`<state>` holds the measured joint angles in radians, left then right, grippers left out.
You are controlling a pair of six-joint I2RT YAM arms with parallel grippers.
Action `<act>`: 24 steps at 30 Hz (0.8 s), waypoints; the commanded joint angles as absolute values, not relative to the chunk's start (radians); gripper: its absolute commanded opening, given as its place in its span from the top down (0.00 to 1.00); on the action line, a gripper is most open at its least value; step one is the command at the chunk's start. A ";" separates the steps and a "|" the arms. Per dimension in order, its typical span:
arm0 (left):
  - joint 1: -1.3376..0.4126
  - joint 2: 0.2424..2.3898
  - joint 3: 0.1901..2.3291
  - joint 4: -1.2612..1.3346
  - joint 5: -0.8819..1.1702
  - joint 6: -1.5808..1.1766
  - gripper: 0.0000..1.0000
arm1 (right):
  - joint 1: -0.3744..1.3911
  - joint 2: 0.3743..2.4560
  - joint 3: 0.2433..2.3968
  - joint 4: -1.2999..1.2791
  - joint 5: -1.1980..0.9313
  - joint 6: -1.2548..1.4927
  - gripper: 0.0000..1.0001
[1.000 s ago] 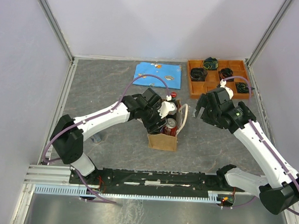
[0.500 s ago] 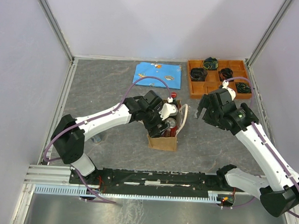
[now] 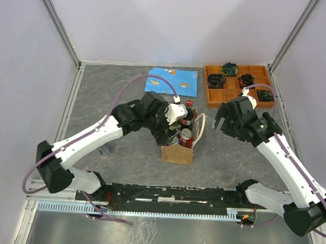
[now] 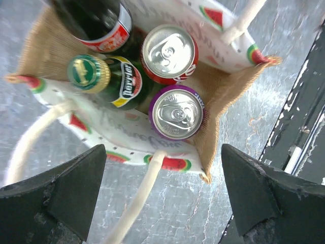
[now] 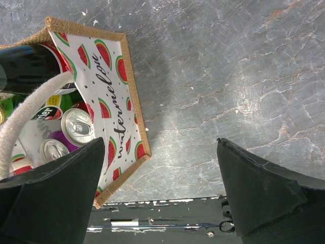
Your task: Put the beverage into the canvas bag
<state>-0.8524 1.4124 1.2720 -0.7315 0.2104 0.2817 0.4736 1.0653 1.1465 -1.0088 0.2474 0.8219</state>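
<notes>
The canvas bag (image 3: 177, 153) stands upright mid-table, its watermelon-print lining (image 5: 109, 96) showing. Inside it stand a red can (image 4: 169, 52), a purple can (image 4: 177, 113), a green bottle (image 4: 89, 72) and a dark bottle with a red label (image 4: 99, 23). My left gripper (image 4: 162, 173) hangs open just above the bag's mouth with nothing between its fingers (image 4: 66, 188); a white rope handle (image 4: 137, 198) runs beneath it. In the top view the left gripper (image 3: 172, 127) covers the bag's left side. My right gripper (image 5: 160, 147) is open and empty, right of the bag over bare table (image 3: 220, 120).
A blue patterned cloth (image 3: 172, 81) lies behind the bag. An orange compartment tray (image 3: 210, 97) with dark rolled items sits at the back right, just behind the right gripper. The black base rail (image 3: 165, 195) runs along the near edge. Walls close in both sides.
The left gripper's jaws have opened wide and it has lifted up out of the bag, its arm stretching out leftward. The right arm has not moved.
</notes>
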 commanded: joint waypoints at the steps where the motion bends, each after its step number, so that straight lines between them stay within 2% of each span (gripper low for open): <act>1: -0.801 1.230 1.348 -0.711 0.174 0.301 0.01 | 0.468 1.065 1.137 -0.980 0.247 0.819 0.01; 4: -0.614 1.163 1.362 -0.756 0.191 0.287 0.01 | 0.469 1.068 1.131 -0.969 0.241 0.822 0.01; 9: -0.325 1.213 1.463 -1.040 0.251 0.354 0.01 | 0.468 1.086 1.124 -0.944 0.226 0.820 0.01; 17: -0.121 1.281 1.443 -1.336 0.183 0.578 0.01 | 0.468 1.137 1.130 -0.903 0.182 0.803 0.01; 24: 0.039 1.200 1.247 -1.364 0.142 0.766 0.01 | 0.469 1.151 1.128 -0.893 0.175 0.796 0.01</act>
